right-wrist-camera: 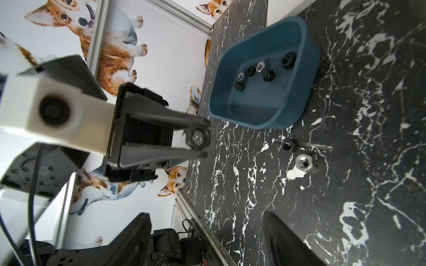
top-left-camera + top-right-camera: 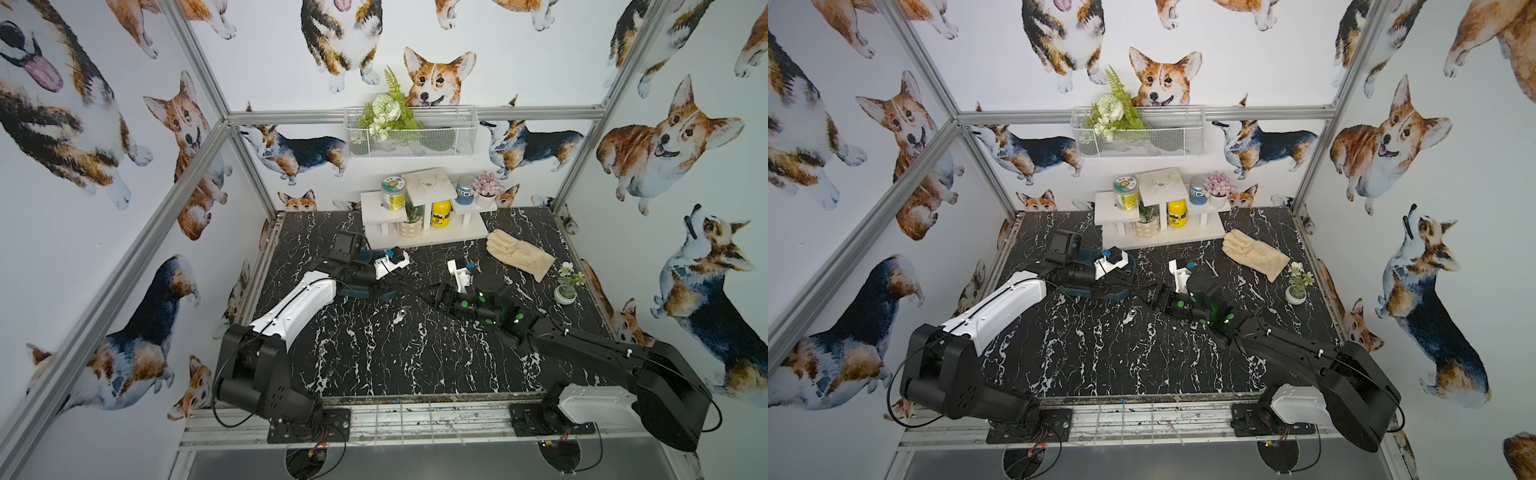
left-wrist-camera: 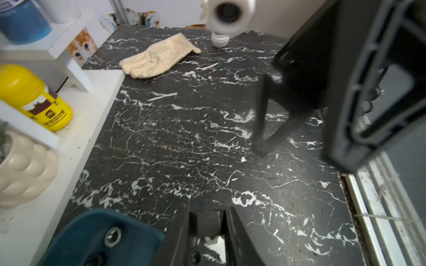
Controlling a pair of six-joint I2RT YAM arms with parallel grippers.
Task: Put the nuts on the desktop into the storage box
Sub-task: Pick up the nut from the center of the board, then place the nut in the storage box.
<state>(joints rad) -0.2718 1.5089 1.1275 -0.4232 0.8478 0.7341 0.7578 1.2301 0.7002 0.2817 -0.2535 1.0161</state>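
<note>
Two nuts (image 1: pixel 304 164) lie on my worktop (image 1: pixel 368 119); my left fingers (image 1: pixel 166 117) clamp a black nut (image 1: pixel 198 138), right fingers (image 1: pixel 282 239) stand wide apart.

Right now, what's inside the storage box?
Six nuts lie in the storage box: four black, two silver. In both top views the left arm covers most of its inside.

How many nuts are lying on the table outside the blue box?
2: a black nut and a silver nut, side by side near the box. A third nut is clamped in the left gripper; arms may hide more.
</note>
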